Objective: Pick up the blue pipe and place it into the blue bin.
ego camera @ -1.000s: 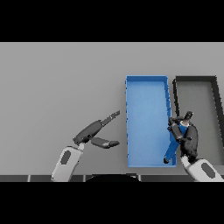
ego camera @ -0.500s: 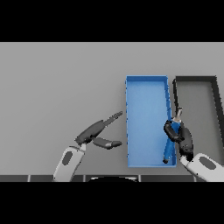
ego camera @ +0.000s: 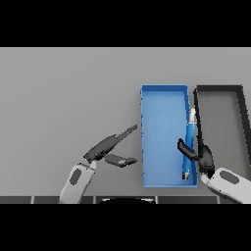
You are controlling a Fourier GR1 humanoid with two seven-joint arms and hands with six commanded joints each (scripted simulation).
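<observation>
Placement is the step in hand, as I judge it. The blue pipe lies lengthwise along the right inner wall of the blue bin, its pale tip toward twelve o'clock and its lower end near the bin's six o'clock corner; whether it rests on the floor or leans on the wall I cannot tell. The right hand sits at the bin's right rim, thumb and fingers opened apart, the pipe let go. A dark bin stands just beside the blue one at three o'clock. The left hand hovers over the grey table at nine o'clock of the bin, fingers straight, thumb apart, holding nothing.

To finish well, the right hand should keep its fingers parted and rise straight up so that neither the pipe nor the shared rim is dragged toward the dark bin.
</observation>
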